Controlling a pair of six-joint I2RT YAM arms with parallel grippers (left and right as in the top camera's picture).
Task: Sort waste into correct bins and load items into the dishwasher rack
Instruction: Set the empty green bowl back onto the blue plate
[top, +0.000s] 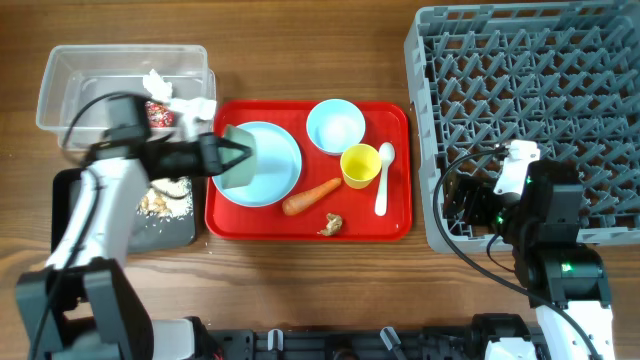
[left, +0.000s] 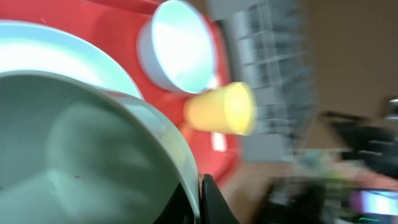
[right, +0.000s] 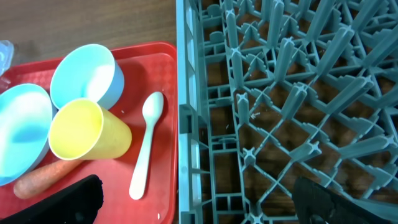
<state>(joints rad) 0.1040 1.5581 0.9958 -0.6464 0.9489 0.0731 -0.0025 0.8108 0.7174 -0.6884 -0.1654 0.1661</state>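
- The left gripper (top: 226, 156) is clamped on the rim of a pale blue bowl (top: 240, 170). It holds the bowl tipped on edge over the left side of the red tray (top: 395, 230), overlapping the plate (top: 275, 160).
- In the left wrist view the bowl fills the lower left of the frame. A dark finger (left: 214, 205) presses against its rim, and the inside looks empty apart from a tiny speck.
- The key relation is that the dishwasher rack (top: 530, 90) lies at the far right of the overhead frame, well apart from the held bowl. The whole tray lies between them, so the bowl probably has to cross over the tray's contents to reach the pegs.
- The right gripper (right: 199, 208) hangs over the rack's left wall with its fingers spread wide and nothing between them. That arm is much nearer the rack. It is also nearer the spoon (right: 147, 144), which lies with its long axis running roughly up and down the frame just beside the rack's edge.
- The second bowl (top: 335, 126), yellow cup (top: 360, 165), carrot (top: 310, 197) and brown lump (top: 331, 224) all rest on the tray.
- The clear tub (top: 70, 90) at upper left holds tissue and the wrapper, and the black tray (top: 180, 232) below it holds rice scraps.
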